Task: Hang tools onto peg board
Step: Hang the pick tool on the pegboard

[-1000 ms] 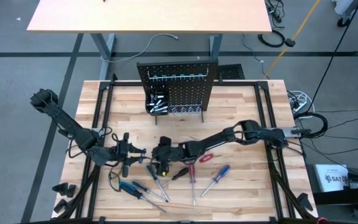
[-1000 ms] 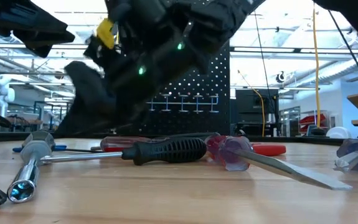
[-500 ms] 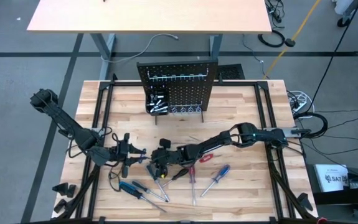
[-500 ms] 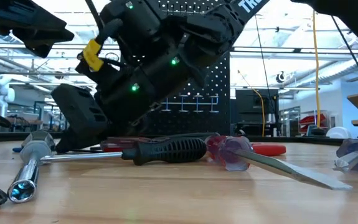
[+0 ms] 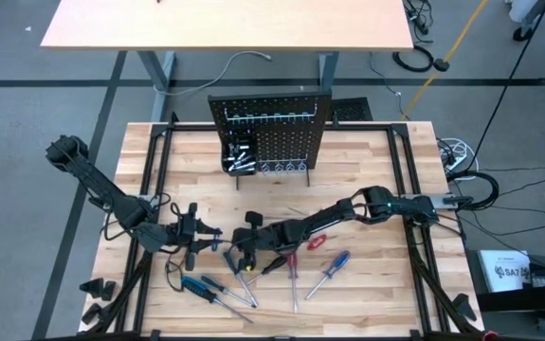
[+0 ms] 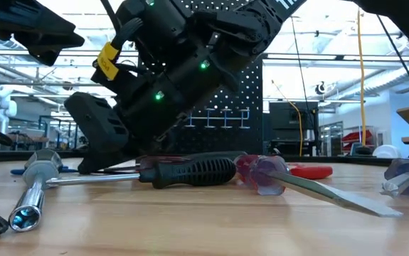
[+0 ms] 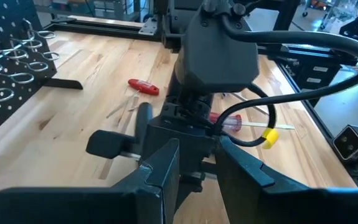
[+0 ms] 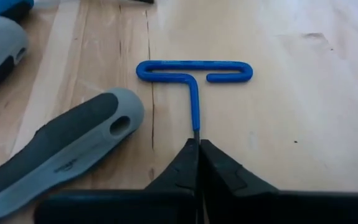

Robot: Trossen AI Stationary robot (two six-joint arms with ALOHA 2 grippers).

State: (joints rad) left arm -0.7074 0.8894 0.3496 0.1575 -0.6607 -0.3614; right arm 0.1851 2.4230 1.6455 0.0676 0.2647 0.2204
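Note:
A blue T-handled key lies on the wooden table, and my right gripper is shut on its thin shaft. In the high view this gripper is low over the cluster of tools near the table's front middle. My left gripper hovers just to its left, open and holding nothing, its fingers pointing at the right arm's wrist. The black peg board stands upright at the far middle, with hooks and a small bin. My right gripper pinches the key's bare metal shaft between its two fingertips, just past the end of the blue coating. The fingers slant down from the table's right and run roughly along the shaft. The key's blue crossbar lies flat on the table.
A grey and black handle lies right beside the key. Around it lie a black-handled screwdriver, a silvery socket driver, a red clear-handled screwdriver, blue-handled screwdrivers and a short red handle-like tool.
My right gripper has sunk toward the table and a little toward the near edge, tipping further down, and its fingers have come together on the key's shaft. The key has stayed on the table.

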